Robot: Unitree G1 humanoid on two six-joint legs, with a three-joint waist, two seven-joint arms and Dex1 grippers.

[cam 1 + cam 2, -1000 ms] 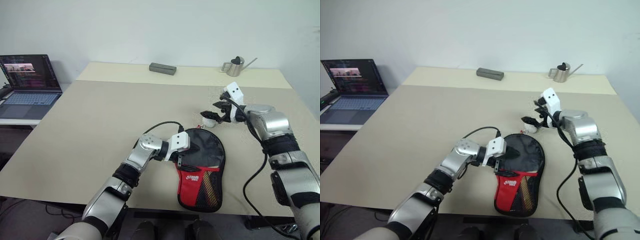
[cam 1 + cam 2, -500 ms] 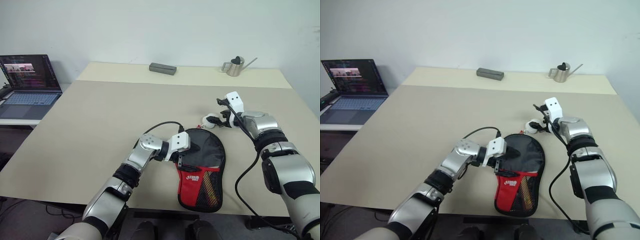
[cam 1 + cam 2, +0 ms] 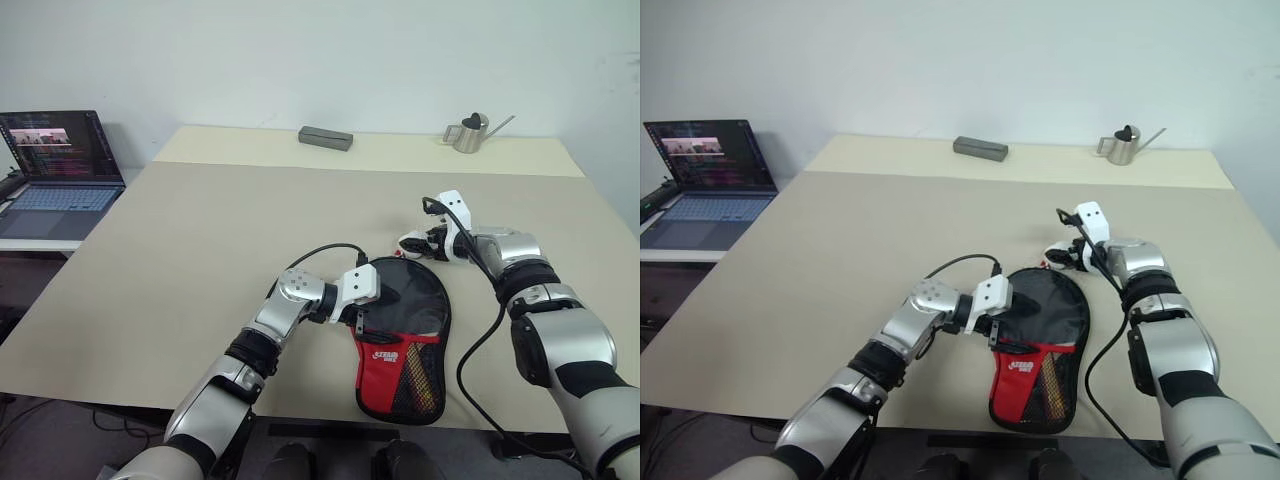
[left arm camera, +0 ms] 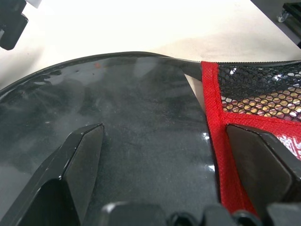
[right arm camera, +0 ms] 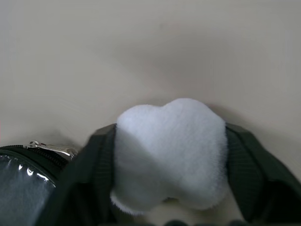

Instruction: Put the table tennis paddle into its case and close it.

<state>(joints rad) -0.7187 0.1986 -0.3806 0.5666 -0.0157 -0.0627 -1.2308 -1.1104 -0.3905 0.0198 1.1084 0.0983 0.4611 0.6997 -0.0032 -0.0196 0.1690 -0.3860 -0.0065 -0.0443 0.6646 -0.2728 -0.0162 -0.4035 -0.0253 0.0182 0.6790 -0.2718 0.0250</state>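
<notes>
The case [image 3: 405, 335] lies flat near the table's front edge, its black head away from me and its red mesh part toward me. A tan shape, the paddle's handle [image 3: 418, 385], shows faintly through the mesh, while the rest of the paddle is hidden inside. My left gripper [image 3: 375, 312] stands open at the case's left edge, its fingers [image 4: 82, 155] spread over the black head. At the far edge, my right gripper [image 3: 418, 243] is shut on the white pom-pom [image 5: 171, 155], one finger on each side. A silver zip pull [image 5: 51, 149] lies beside it.
An open laptop [image 3: 60, 170] stands on a side desk to the left. A grey box [image 3: 325, 137] and a small metal watering can [image 3: 468, 132] sit at the back of the table [image 3: 200, 240]. A black cable [image 3: 320, 250] loops by my left wrist.
My right gripper has come down and left onto the pom-pom and closed around it. The left gripper and the case have not moved.
</notes>
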